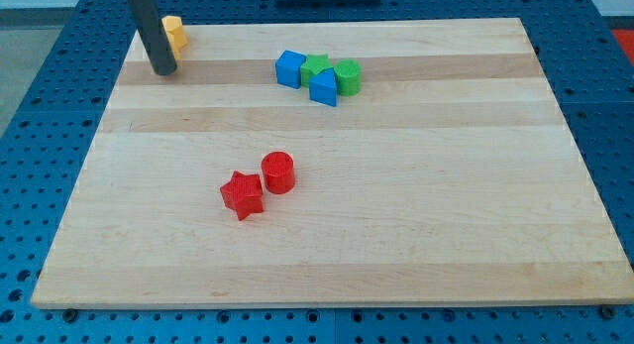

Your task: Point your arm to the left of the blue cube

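One blue plastic cube (289,67) stands on the pale wooden counter (396,215), near the counter's top edge and a little toward the view's left of that edge's midpoint. It is the leftmost member of a tight cluster of four blocks. Touching it on the view's right is a green plastic star-shaped block (315,66); just below and right of that sits a second blue plastic block, wedge-like in form (324,88); a green plastic cylinder (348,77) closes the cluster on the view's right, in contact with its neighbours.

The rig carries no claw, so there is no opening and no hold to report; the arm ends in a straight dark rod. My tip (164,70) rests on the counter close to the top-left corner, well apart from the blue cube and on the view's left of it, at roughly the same depth. A yellow plastic block (175,33), shape not clear because the rod partly hides it, sits just beside the rod at the top-left corner.

Two further pieces lie near the counter's centre, toward the bottom-left: a red plastic cylinder (278,172) and, touching it at lower left, a red plastic star-shaped block (242,194). Both are well apart from the blue cube and from my tip.
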